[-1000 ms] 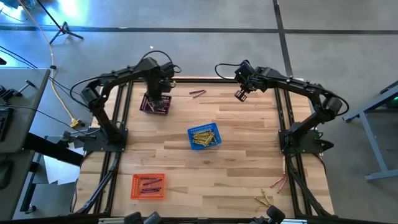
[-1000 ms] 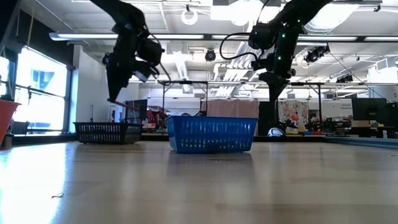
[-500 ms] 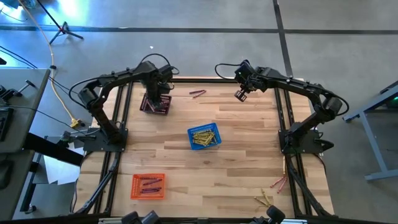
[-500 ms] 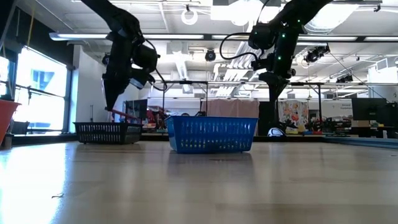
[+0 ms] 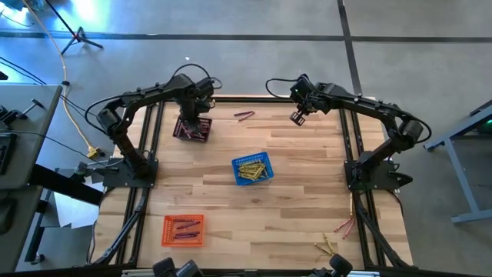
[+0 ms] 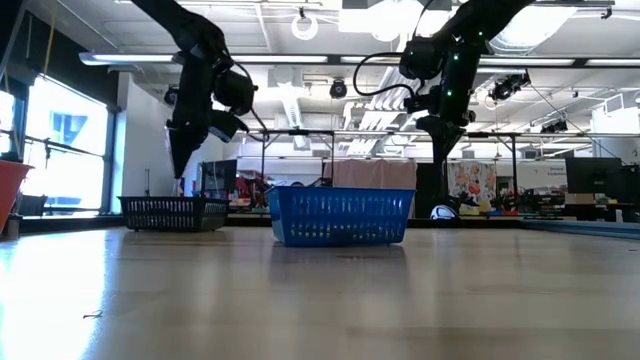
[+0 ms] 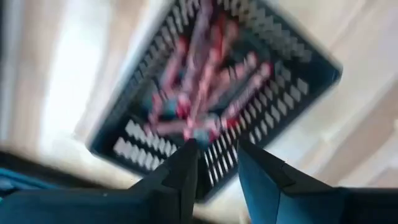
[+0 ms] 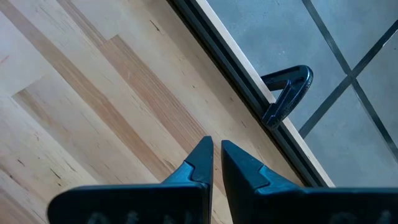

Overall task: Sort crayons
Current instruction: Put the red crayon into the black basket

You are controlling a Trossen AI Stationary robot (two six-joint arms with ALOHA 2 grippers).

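Observation:
My left gripper (image 5: 191,117) hangs open above the black mesh basket (image 5: 178,131), which stands at the table's far left and holds several red-pink crayons (image 7: 205,81). In the left wrist view nothing is between the fingers of my left gripper (image 7: 217,149). The blue basket (image 5: 235,163) in the table's middle holds yellow-gold crayons (image 5: 252,170). More crayons (image 5: 184,229) lie in the orange basket (image 5: 165,231) at the near left. My right gripper (image 5: 297,117) hangs shut and empty over the bare far right of the table; in its wrist view (image 8: 216,146) the fingertips almost meet.
Loose crayons lie on the wood: a pair (image 5: 244,115) at the far edge between the two arms, and a few (image 5: 346,226) (image 5: 326,246) at the near right corner. Bare table lies between the blue basket and the right arm's base.
My left gripper has sunk a little toward the black basket and let go of a red-pink crayon that stuck out from its fingertips a second ago. The crayon no longer shows below the fingers. My right arm has kept still.

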